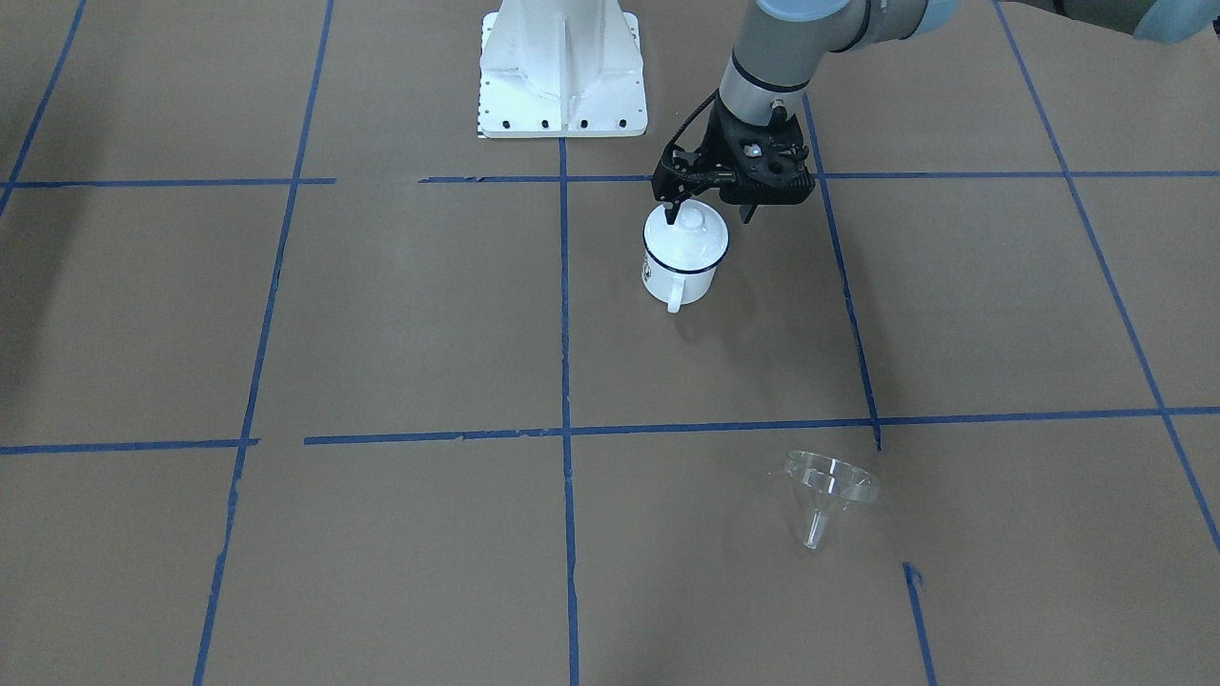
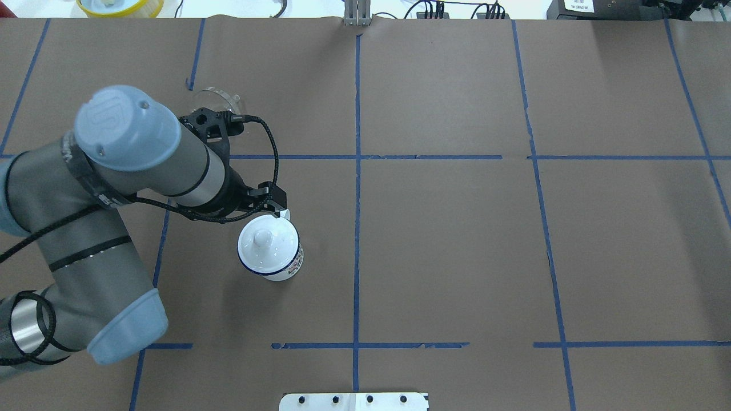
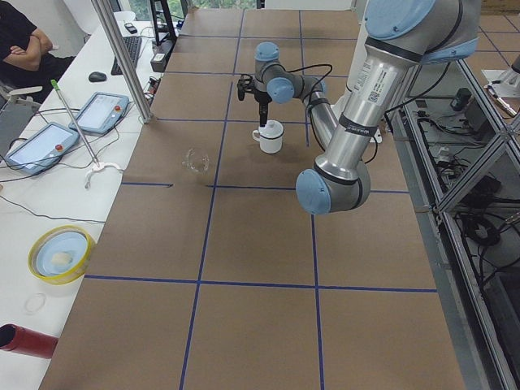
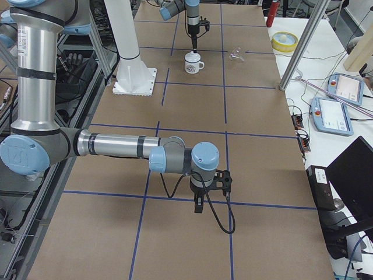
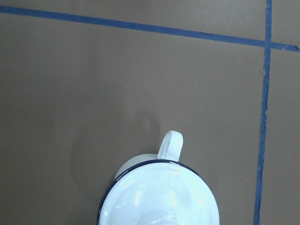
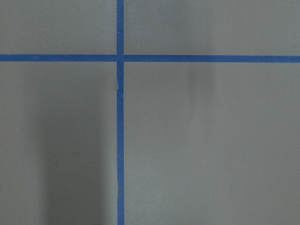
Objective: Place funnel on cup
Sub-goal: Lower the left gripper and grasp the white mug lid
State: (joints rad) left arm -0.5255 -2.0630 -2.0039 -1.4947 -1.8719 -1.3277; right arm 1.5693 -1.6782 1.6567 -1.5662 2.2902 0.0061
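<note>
Brown paper table [image 1: 400, 314], blue tape grid [image 1: 564, 314] | left pincer [image 1: 709, 219] apart | right pincer [image 4: 199, 209] apart

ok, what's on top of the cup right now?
A white knobbed lid sits on the cup, closing its mouth, so the inside cannot be seen. The left gripper hangs open over the lid. The funnel lies apart on the table.

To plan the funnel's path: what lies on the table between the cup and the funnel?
No object. In the front-facing view the stretch from the cup to the funnel is bare brown paper, crossed only by one blue tape line.
</note>
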